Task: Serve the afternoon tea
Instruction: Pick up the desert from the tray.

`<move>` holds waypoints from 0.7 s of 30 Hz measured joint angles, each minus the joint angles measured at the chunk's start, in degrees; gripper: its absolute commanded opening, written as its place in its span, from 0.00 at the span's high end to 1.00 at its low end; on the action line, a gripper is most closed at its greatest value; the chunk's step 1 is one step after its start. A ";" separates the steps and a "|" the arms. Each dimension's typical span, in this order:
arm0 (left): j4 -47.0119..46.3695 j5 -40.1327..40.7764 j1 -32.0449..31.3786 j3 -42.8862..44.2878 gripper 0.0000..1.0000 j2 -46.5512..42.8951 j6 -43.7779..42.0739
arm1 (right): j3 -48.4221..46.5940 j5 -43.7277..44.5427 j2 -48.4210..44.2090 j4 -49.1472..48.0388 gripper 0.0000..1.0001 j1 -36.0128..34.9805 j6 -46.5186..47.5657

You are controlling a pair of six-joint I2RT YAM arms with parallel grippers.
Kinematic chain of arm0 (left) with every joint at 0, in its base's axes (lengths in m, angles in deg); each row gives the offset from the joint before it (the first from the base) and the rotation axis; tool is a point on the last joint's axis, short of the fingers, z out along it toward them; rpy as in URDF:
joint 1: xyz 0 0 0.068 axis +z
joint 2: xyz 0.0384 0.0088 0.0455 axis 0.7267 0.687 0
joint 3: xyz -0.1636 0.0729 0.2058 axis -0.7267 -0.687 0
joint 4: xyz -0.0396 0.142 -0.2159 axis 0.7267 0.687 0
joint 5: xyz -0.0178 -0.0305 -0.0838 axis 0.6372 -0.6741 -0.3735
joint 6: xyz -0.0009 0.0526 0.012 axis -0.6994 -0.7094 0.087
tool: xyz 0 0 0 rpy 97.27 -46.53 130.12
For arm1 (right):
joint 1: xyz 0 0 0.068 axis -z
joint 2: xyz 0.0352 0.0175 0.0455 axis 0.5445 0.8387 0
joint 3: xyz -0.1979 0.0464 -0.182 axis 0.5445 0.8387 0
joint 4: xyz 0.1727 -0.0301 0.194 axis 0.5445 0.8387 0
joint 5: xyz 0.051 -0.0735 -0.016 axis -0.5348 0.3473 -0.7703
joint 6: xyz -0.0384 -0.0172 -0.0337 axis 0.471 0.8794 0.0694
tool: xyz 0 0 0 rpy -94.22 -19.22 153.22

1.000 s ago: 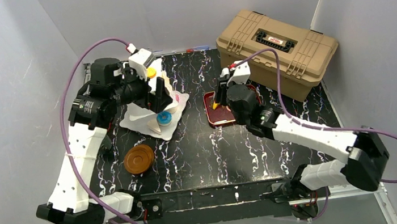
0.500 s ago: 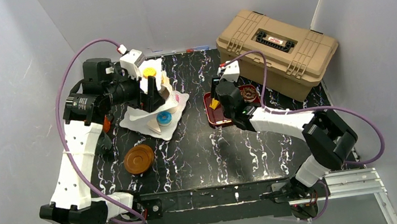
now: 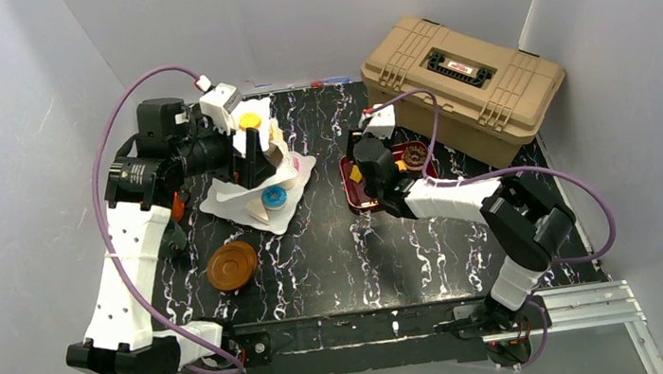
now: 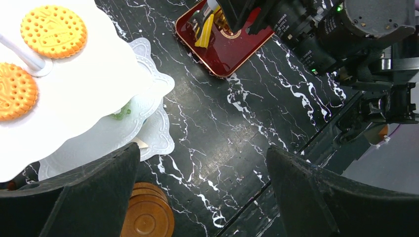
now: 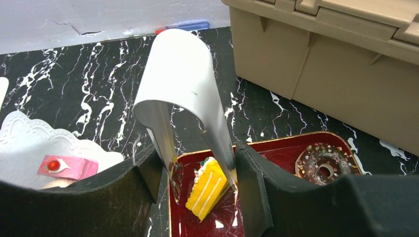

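At the far left, the left gripper (image 4: 202, 155) was held high over the white tiered stand (image 4: 99, 79), its jaws spread as wide as they go and nothing between them. Two orange biscuits (image 4: 53, 30) were seen on the top plate. A stack of brown saucers (image 3: 231, 265) stood on the black marbled table (image 3: 337, 263) just in front of the stand. That arm was judged best kept clear of the path from tray to stand.

Towards the middle, a red tray (image 5: 281, 177) lay just beside the stand. On it a yellow cake slice (image 5: 206, 187) lay tilted, straddled by the two blades of the metal tongs (image 5: 183, 84). The tongs were gripped by the right gripper (image 5: 197, 163), whose fingers were pressed against the outer faces of the blades. The blades were parted, and whether they touched the cake could not be told.

The step in hand was taken to be the picking up of the slice. It was thought that the squeeze should be made slowly and evenly, with the blade tips set low on the slice's flat sides. The lift should be delayed until the slice was firmly pinched, since smooth blades could let it slip. The chocolate doughnut (image 5: 323, 165) at the tray's right end and the tan toolbox (image 5: 336, 64) behind it were to be left undisturbed.
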 measured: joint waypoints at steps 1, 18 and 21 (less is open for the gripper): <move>-0.11 -0.09 0.07 -0.22 0.02 -0.15 0.00 | -0.15 0.28 0.50 -0.48 0.39 0.00 -0.02; -1.36 -0.74 1.22 -2.54 0.02 -2.19 -0.59 | -3.67 4.55 7.21 -5.01 0.78 0.00 5.95; -1.29 -0.74 1.38 -2.54 0.02 -2.19 -0.59 | -3.69 4.55 7.26 -5.07 0.92 0.00 6.58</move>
